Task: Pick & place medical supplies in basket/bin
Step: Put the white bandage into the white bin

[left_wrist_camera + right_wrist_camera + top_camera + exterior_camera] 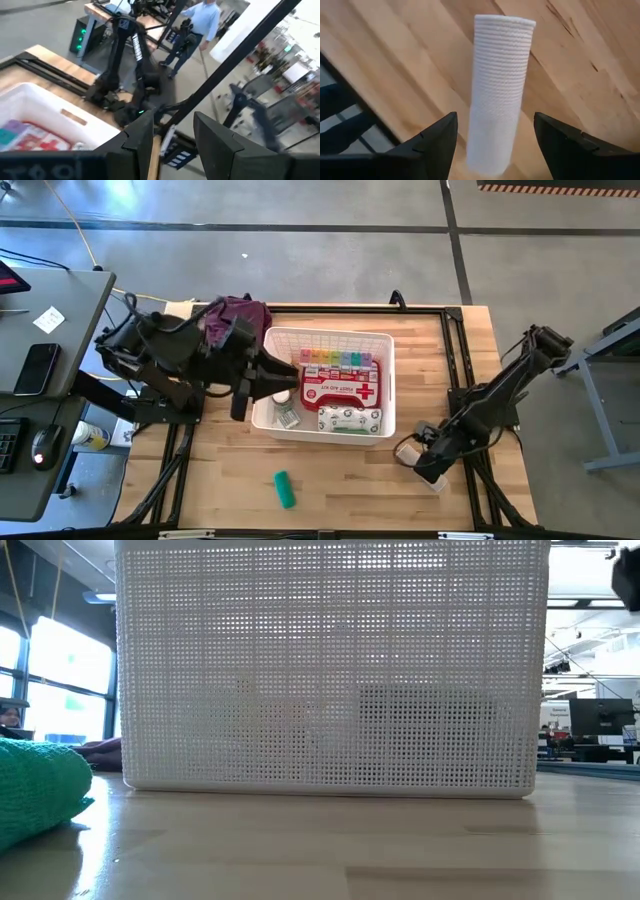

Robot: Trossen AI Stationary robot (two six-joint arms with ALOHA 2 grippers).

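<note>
At lower right of the high view, the right gripper (495,137) hovers with jaws wide astride the beige roll (497,90), which lies on the tabletop (440,500), long axis running away between them. The left gripper (283,375), jaws narrowly parted and empty, sits over the left edge of the basket (385,385); the green tube (285,489) lies at lower centre, pointing up-frame.

Pale wooden table (330,480) with visible grain; white plastic basket (330,670) of fine perforated mesh; beige roll (497,90) of ribbed woven gauze; green tube (35,790) looks crinkly cloth
</note>
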